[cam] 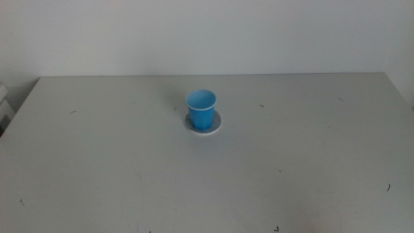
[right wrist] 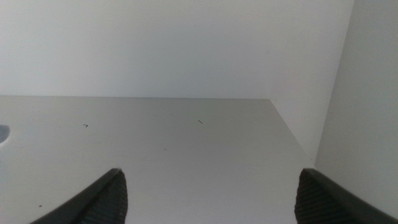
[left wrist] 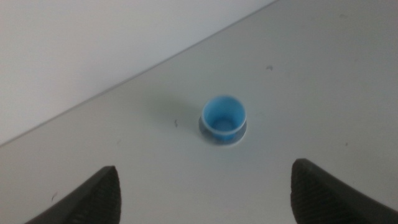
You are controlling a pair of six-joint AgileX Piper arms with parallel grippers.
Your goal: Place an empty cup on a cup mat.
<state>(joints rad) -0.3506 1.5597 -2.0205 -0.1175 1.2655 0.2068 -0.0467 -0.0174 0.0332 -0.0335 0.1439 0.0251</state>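
The blue cup [cam: 201,107] stands upright and empty on the cup mat [cam: 214,125], a flat grey disc with a white edge, near the middle of the table's far half. The left wrist view shows the cup [left wrist: 223,118] on the mat [left wrist: 239,133] some way ahead of my left gripper [left wrist: 205,167], which is open, empty and clear of it. My right gripper [right wrist: 210,171] is open and empty over bare table and faces the wall. Neither arm shows in the middle view.
The grey table [cam: 291,168] has small dark specks. A white wall runs behind its far edge. The table's right edge [right wrist: 292,134] shows in the right wrist view, with a white panel beyond it.
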